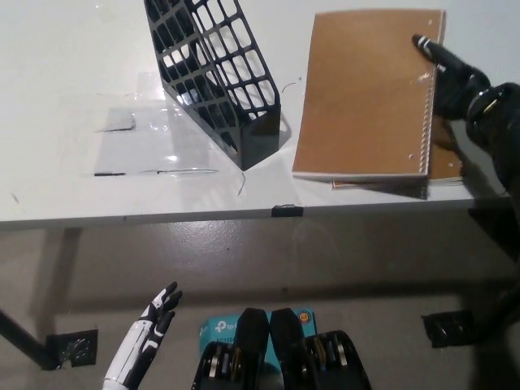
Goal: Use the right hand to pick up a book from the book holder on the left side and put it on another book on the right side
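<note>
A brown spiral-bound book (366,93) hangs just over a second brown book (448,156) lying at the table's right, covering most of it. My black right hand (465,81) grips the upper book at its spiral edge, one finger laid over the cover. The black mesh book holder (219,77) stands to the left of the books and looks empty. My white left hand (145,341) rests low at the lower left, below the table, fingers apart and holding nothing.
The white table (81,187) has clear tape patches (138,138) left of the holder. A small black clip (287,211) sits on the table's front edge. Below is a grey floor with a table leg (20,337) at the far left.
</note>
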Robot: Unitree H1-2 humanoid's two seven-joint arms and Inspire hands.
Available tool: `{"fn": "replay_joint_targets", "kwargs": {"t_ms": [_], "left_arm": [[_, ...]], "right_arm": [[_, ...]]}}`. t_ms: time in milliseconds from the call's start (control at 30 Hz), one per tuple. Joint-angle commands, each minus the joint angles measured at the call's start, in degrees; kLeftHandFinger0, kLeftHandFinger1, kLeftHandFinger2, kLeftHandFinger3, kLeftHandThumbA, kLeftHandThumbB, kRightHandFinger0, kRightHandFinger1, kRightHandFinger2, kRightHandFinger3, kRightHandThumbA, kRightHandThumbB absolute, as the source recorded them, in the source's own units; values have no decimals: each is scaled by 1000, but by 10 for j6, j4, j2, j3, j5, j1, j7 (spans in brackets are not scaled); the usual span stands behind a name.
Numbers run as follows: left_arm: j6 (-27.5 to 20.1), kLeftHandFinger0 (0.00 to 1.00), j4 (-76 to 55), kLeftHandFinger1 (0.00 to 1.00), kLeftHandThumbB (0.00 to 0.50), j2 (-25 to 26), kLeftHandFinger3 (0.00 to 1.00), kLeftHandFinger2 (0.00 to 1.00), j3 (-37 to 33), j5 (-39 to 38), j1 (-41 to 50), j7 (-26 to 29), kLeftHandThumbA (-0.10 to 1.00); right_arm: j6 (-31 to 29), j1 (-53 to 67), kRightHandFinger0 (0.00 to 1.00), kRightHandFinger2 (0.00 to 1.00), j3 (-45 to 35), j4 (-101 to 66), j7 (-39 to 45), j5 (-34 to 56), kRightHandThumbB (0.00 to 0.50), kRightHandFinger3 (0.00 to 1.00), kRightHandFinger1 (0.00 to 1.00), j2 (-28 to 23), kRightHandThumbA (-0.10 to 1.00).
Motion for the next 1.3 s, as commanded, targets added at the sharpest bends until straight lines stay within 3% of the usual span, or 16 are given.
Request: {"fn": "replay_joint_targets", "kwargs": {"t_ms": [0, 267, 367, 400, 433, 467, 500, 533, 567, 667, 733, 767, 867, 1133, 1167, 1267], "left_arm": [[-13, 1000, -15, 1000, 214, 0, 1000, 1000, 8, -3, 0, 6, 1000], [-27, 1000, -7, 1000, 202, 4, 1000, 1000, 11, -4, -3, 4, 1000], [-32, 1000, -5, 1000, 193, 2, 1000, 1000, 11, -2, -2, 6, 1000], [-31, 1000, -9, 1000, 191, 3, 1000, 1000, 11, 0, 1, 7, 1000], [-26, 1000, -11, 1000, 198, 3, 1000, 1000, 11, 2, 0, 7, 1000], [-27, 1000, -9, 1000, 197, 3, 1000, 1000, 11, 0, -1, 7, 1000], [-23, 1000, -10, 1000, 199, 3, 1000, 1000, 11, 3, -1, 7, 1000], [-23, 1000, -11, 1000, 198, 3, 1000, 1000, 10, 3, 0, 7, 1000], [-20, 1000, -13, 1000, 195, 3, 1000, 1000, 10, 1, 0, 5, 1000], [-21, 1000, -9, 1000, 193, 2, 1000, 1000, 11, -3, -4, 4, 1000], [-19, 1000, -9, 1000, 198, 1, 1000, 1000, 11, -3, -5, 4, 1000], [-16, 1000, -10, 1000, 199, 1, 1000, 1000, 10, -4, -4, 3, 1000], [-16, 1000, -9, 1000, 187, 1, 1000, 1000, 10, -4, -4, 3, 1000], [-21, 1000, -11, 1000, 161, 4, 1000, 1000, 10, 1, -11, 4, 1000], [-20, 1000, -11, 1000, 159, 4, 1000, 1000, 11, -2, -13, 2, 1000], [-15, 1000, -11, 1000, 167, 5, 1000, 1000, 12, -2, -19, 3, 1000]], "right_arm": [[-76, -50, 0, 768, 16, -2, 23, -17, 51, 1000, 210, -34, -100], [-93, -67, 0, 835, 46, 0, 20, -39, 73, 1000, 196, -63, -100], [-104, -74, 0, 882, 72, -2, 8, -62, 124, 1000, 241, -75, -100], [-113, -74, 0, 904, 80, -3, 7, -69, 128, 961, 252, -77, -100], [-114, -78, 0, 902, 92, -5, -4, -81, 152, 797, 294, -80, -100], [-124, -80, 86, 875, 118, -5, -3, -106, 202, 497, 382, -85, -100], [-108, -83, 845, 1000, 134, -6, 34, -113, 280, 1000, 1000, -96, 119], [-100, -83, 1000, 1000, 144, -6, 71, -114, 297, 1000, 1000, -102, 220], [-100, -82, 1000, 1000, 172, -6, 131, -129, 312, 1000, 1000, -112, 382], [-113, -82, 1000, 1000, 214, -16, 152, -155, 392, 1000, 1000, -121, 463], [-120, -81, 1000, 1000, 223, -19, 159, -153, 383, 1000, 1000, -122, 423], [-126, -80, 1000, 1000, 235, -23, 166, -160, 369, 1000, 1000, -122, 435], [-135, -79, 1000, 1000, 264, -28, 169, -176, 401, 1000, 1000, -121, 513], [-129, -76, 1000, 1000, 282, -40, 164, -189, 381, 1000, 1000, -128, 511], [-136, -77, 1000, 1000, 281, -39, 162, -191, 388, 1000, 1000, -131, 530], [-196, -76, 1000, 1000, 292, -71, 138, -217, 343, 1000, 1000, -147, 703]]}}
